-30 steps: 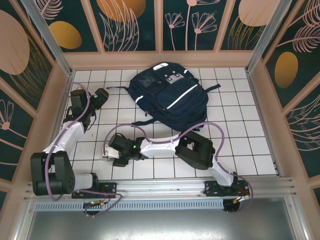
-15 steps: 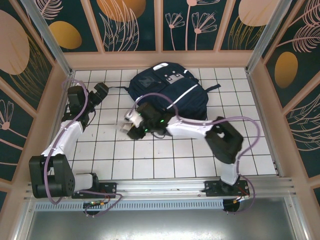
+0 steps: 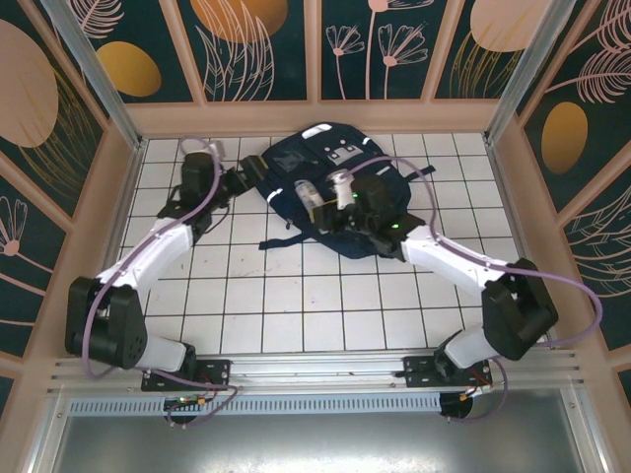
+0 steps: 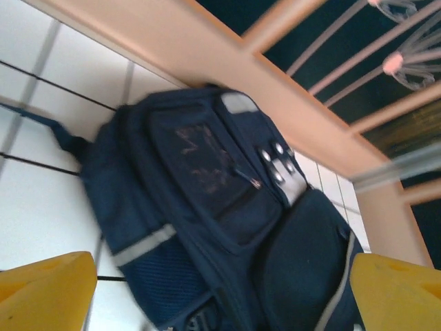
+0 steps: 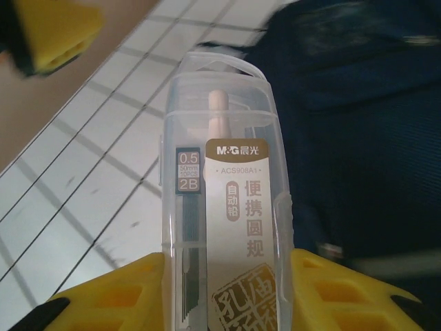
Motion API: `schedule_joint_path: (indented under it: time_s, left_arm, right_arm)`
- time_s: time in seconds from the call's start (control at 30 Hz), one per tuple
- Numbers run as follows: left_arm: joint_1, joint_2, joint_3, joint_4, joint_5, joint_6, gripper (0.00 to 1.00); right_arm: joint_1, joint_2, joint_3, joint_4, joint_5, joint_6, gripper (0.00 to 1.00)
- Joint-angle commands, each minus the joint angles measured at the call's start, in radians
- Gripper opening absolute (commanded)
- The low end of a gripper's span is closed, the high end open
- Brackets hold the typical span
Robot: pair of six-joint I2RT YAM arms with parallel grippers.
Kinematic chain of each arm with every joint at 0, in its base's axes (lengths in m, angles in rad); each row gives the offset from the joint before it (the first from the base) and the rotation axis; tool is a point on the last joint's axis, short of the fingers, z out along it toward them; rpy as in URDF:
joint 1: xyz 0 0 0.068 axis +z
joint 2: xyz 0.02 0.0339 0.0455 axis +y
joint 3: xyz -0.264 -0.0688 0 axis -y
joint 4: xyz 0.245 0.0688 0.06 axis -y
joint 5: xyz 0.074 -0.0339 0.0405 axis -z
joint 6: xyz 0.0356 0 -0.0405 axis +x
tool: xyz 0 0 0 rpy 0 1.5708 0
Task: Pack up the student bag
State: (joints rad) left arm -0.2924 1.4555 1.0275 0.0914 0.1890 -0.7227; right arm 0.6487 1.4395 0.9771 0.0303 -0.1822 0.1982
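Note:
The student bag is a navy backpack with white reflective stripes, lying flat at the back middle of the tiled table. It also shows in the left wrist view, bag between my wide-apart yellow fingertips. My left gripper is open at the bag's left edge. My right gripper hovers over the bag's front, shut on a clear plastic compass-and-lead case. In the right wrist view the case stands upright between the yellow pads, the gripper clamping its lower end, the bag to its right.
White tiled table inside wooden walls. A bag strap trails to the right of the bag, another loose strap lies at its front left. The left gripper's yellow finger appears at the top left of the right wrist view.
My right arm has swung from the front left of the table up and right over the bag, carrying the case. My left gripper has moved right to the bag's left edge.

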Motion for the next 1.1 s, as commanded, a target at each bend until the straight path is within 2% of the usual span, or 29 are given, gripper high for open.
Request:
schedule_joint_path:
  time_s: [0.0, 0.27, 0.33, 0.47, 0.57, 0.73, 0.93, 1.0, 1.07]
  left_arm:
    - [-0.119, 0.085, 0.109, -0.089, -0.086, 0.134, 0.92]
    - [-0.402, 0.341, 0.363, -0.244, -0.273, 0.377, 0.86]
    - [-0.456, 0.4, 0.428, -0.282, -0.32, 0.435, 0.86]
    - [-0.522, 0.504, 0.542, -0.336, -0.338, 0.506, 0.86]
    - [-0.554, 0.576, 0.627, -0.392, -0.372, 0.567, 0.87]
    - [-0.565, 0.681, 0.74, -0.475, -0.387, 0.602, 0.87]
    - [-0.565, 0.739, 0.778, -0.502, -0.407, 0.627, 0.89]
    - [-0.565, 0.763, 0.795, -0.515, -0.423, 0.64, 0.89]
    - [-0.565, 0.79, 0.818, -0.532, -0.455, 0.643, 0.89]
  right_arm:
    - [-0.094, -0.106, -0.065, -0.041, 0.111, 0.125, 0.32]
    - [-0.435, -0.325, -0.209, -0.157, 0.129, 0.216, 0.33]
    - [-0.508, -0.377, -0.237, -0.17, 0.119, 0.221, 0.33]
    - [-0.625, -0.462, -0.277, -0.179, 0.079, 0.225, 0.34]
    - [-0.676, -0.491, -0.295, -0.174, 0.042, 0.232, 0.34]
    - [-0.692, -0.469, -0.325, -0.147, -0.001, 0.24, 0.34]
    - [-0.711, -0.422, -0.354, -0.111, 0.003, 0.265, 0.34]
    - [-0.711, -0.395, -0.354, -0.107, 0.03, 0.276, 0.37]
    - [-0.711, -0.358, -0.353, -0.107, 0.059, 0.29, 0.45]
